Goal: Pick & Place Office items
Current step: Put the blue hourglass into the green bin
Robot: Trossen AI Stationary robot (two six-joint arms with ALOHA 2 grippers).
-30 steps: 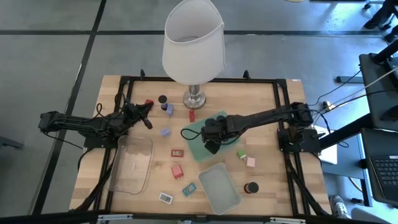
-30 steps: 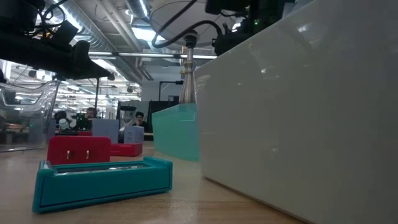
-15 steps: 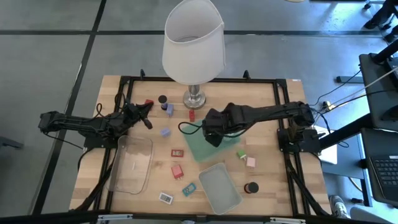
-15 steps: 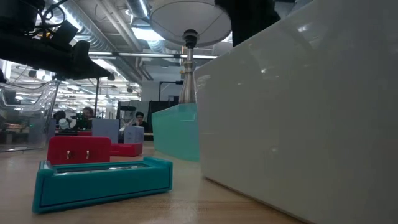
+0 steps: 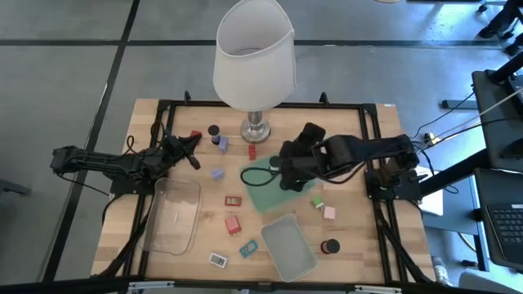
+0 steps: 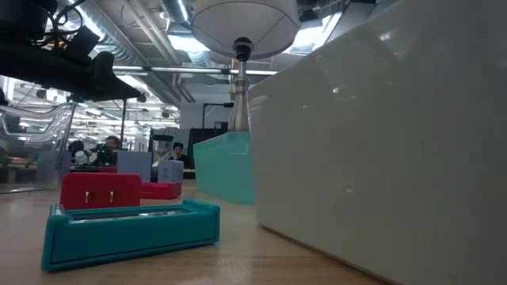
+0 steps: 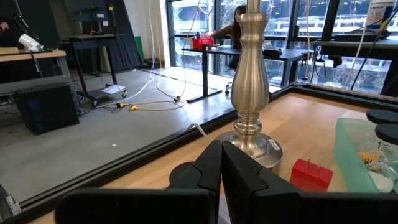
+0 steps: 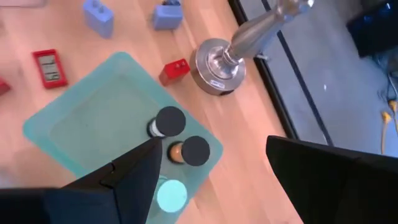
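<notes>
My right gripper is open and empty, raised over the far side of a mint-green tray. In the right wrist view the tray holds two black-topped cylinders and a mint-topped one. My left gripper is shut and empty at the far left, pointing toward the lamp base; it also shows in its own wrist view. Around it lie a red block, a dark cylinder and a blue block.
A white-shaded lamp stands at the far middle. A clear bin and a second tray stand nearer. Loose items lie about: red, lavender, flat red, teal, green, pink, a black cylinder.
My right gripper has risen from low over the mint-green tray and drawn back toward the table's right and far edges, its arm folding up; it has left the top of the low view. The cylinders stay in the tray.
</notes>
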